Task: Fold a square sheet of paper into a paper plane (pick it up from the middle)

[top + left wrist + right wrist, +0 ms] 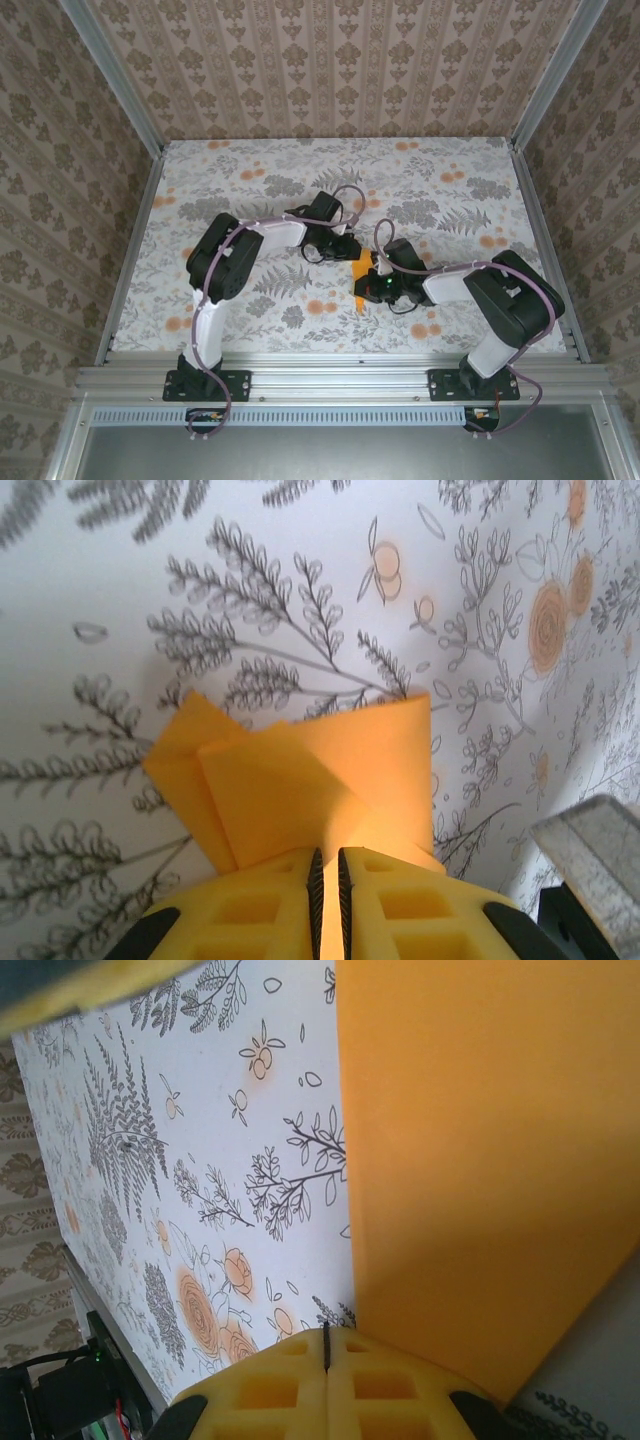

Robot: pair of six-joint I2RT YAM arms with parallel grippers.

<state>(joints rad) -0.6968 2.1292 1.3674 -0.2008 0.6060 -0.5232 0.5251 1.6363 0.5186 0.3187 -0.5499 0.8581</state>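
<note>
The square sheet of paper (358, 273) is bright orange and lies folded at mid-table between both arms. In the left wrist view the sheet (300, 780) shows two overlapping creased flaps, and its near edge runs up between the yellow fingers. My left gripper (327, 852) (347, 252) is part open around that edge. In the right wrist view a broad flat panel of the sheet (480, 1160) lies just right of my right gripper (326, 1328) (373, 286). Its jaws are nearly shut, the right finger against the paper's edge.
The flower-print tabletop (250, 180) lies bare to the left, right and far side of the arms. Aluminium rails (130, 250) and wallpapered walls enclose it. A grey part (590, 850) stands close by the left fingers, at their right.
</note>
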